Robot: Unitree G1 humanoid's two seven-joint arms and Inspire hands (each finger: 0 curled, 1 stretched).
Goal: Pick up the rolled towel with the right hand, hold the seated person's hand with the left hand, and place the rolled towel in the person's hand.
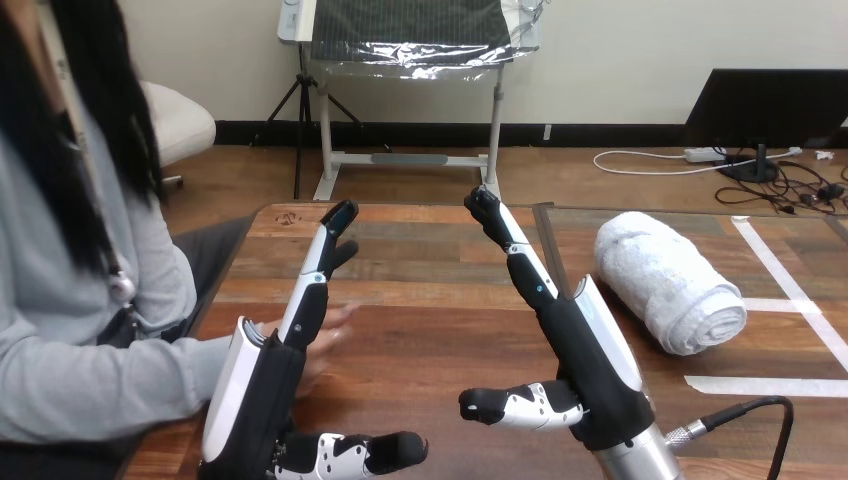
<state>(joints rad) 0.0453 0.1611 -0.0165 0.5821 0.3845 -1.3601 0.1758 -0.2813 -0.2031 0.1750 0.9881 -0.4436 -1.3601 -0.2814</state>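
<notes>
- Step in hand, judged: the towel pickup, not yet begun; the hand-hold and hand-off follow.
- Right hand (590, 362): fingers straight and apart from the thumb, which sticks out sideways; holds nothing, raised over the wooden table (440, 300).
- Rolled towel (668, 282): white, lies on the table to the right of the right hand, near but not touching. The roll runs diagonally, with its spiral end facing near-right.
- Left hand (258, 388): fingers straight, thumb out, holds nothing.
- Person's hand (330, 328): flat on the table at the view's left, partly hidden behind the left hand's fingers. Contact cannot be told, and no grip is seen.
- To do it well: the right hand should swing right and come down across the roll's middle, fingers over the top and thumb on the near side. It should close across the roll, not along it.
- The towel looks soft, so it should squash; a firm wrap is needed or the layers may unroll.
- Room: bare wood between the two hands gives an open carry path leftward to the person.
- White tape strips (790, 272) lie flat beside the towel, no obstacle.
- The towel sits close to the table's far edge; the person's hand lies near the left edge.
</notes>
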